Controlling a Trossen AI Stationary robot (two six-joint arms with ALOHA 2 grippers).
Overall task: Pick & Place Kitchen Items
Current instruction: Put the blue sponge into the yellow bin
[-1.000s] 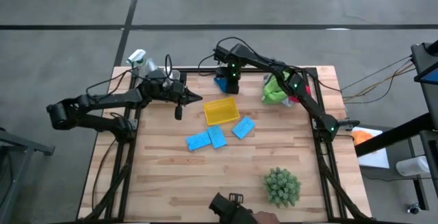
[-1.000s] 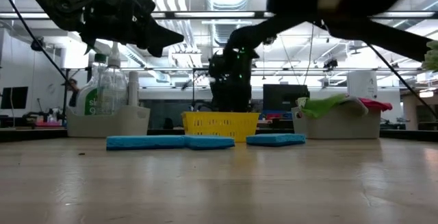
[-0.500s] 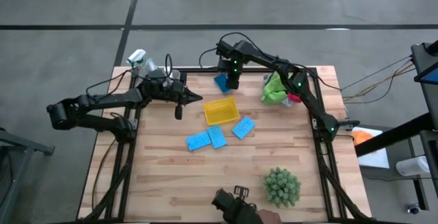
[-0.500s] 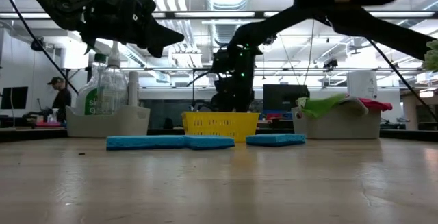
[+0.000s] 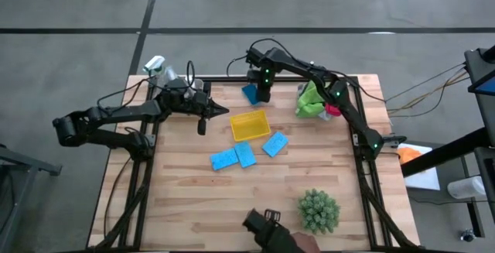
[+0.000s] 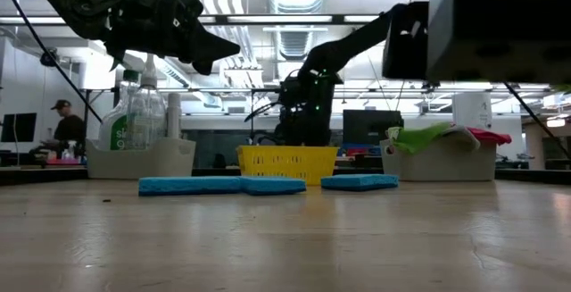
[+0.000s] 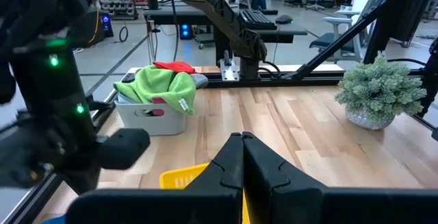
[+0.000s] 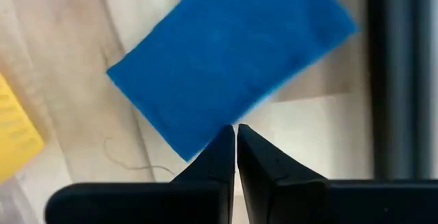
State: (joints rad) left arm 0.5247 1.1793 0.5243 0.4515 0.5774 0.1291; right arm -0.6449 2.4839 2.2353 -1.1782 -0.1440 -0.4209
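Observation:
A blue sponge point(image 5: 249, 93) lies flat on the table near its far edge, behind the yellow tray point(image 5: 250, 125); it shows in the upper middle of the right wrist view point(image 8: 226, 66). My right gripper point(image 5: 263, 96) points down over the sponge's right edge, fingers shut point(image 8: 236, 129). Three more blue sponges point(image 5: 245, 154) lie flat in front of the tray. My left gripper point(image 5: 225, 111) is shut and empty point(image 7: 241, 136), raised above the table left of the tray. A bin point(image 5: 312, 102) at the far right holds green and red cloths. A bin point(image 6: 143, 156) at the far left holds the spray bottle and other bottles. My right gripper's shut fingertips stand over the edge of the blue sponge point(image 8: 205, 138) from above. I cannot tell whether they touch it. The sponge lies flat on the table.
A round spiky green plant point(image 5: 319, 210) stands near the front right. A dark object point(image 5: 267, 228) reaches over the table's near edge and blocks the upper right of the low view point(image 6: 482, 24). A person point(image 6: 62, 131) stands in the room behind.
The dark object at the table's near edge has moved toward the right. My right arm has shifted slightly, and a little more of the far blue sponge shows beside its gripper. The sponges and the tray have stayed in place.

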